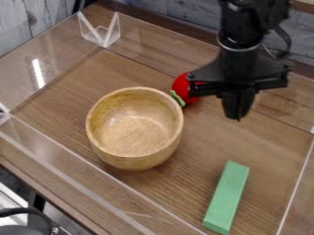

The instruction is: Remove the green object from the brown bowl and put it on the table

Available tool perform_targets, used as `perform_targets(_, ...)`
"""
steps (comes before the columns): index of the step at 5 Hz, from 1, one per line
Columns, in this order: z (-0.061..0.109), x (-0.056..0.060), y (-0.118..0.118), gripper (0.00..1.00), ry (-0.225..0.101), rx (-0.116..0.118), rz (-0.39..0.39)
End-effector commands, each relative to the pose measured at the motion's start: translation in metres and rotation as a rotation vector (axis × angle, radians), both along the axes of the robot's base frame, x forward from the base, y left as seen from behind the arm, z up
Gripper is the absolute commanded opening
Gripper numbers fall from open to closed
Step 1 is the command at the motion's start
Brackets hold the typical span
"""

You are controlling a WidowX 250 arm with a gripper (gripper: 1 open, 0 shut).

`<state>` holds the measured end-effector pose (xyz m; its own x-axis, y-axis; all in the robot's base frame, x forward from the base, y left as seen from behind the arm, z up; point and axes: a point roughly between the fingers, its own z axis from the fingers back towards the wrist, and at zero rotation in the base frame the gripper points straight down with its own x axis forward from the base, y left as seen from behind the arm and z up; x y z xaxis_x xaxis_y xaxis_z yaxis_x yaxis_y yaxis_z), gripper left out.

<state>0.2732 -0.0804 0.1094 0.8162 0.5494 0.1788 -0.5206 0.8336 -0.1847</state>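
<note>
The black gripper (236,112) hangs from the dark robot arm over the right half of the table (135,69), a brown wood-grain top bordered by clear acrylic walls (50,55). It points steeply downward, and its two fingers come together into a single narrow dark tip with no gap visible between them: the jaws are clenched shut on nothing. The tip hovers just right of the red round fruit-like toy with small green leaves (185,86); whether it touches the toy or the tabletop cannot be told from this view.

The green object (226,196), a flat, elongated, plain light-green rectangular block, lies flat on the tabletop near the front right corner, its long axis running roughly from front to back with a slight tilt. It sits well apart from the gripper and clear of the bowl.

The brown bowl (135,127), a round light-brown wooden bowl with thick walls and visible grain, stands upright left of centre, its inside bare. The red toy sits just beside the bowl's far right rim, partly hidden by the arm's dark crossbar.
</note>
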Motion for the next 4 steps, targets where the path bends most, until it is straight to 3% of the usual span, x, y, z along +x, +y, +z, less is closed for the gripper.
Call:
perform_targets(1,0.008,0.012,-0.006,0.0,-0.065,-0.022,0.022)
perform_targets(2,-0.004,0.013,-0.013,0.0,-0.057,-0.018,0.035)
perform_targets(3,-0.006,0.004,-0.013,0.0,-0.049,-0.018,0.014)
perform_targets(4,0.005,-0.006,-0.008,0.0,-0.048,-0.031,-0.009)
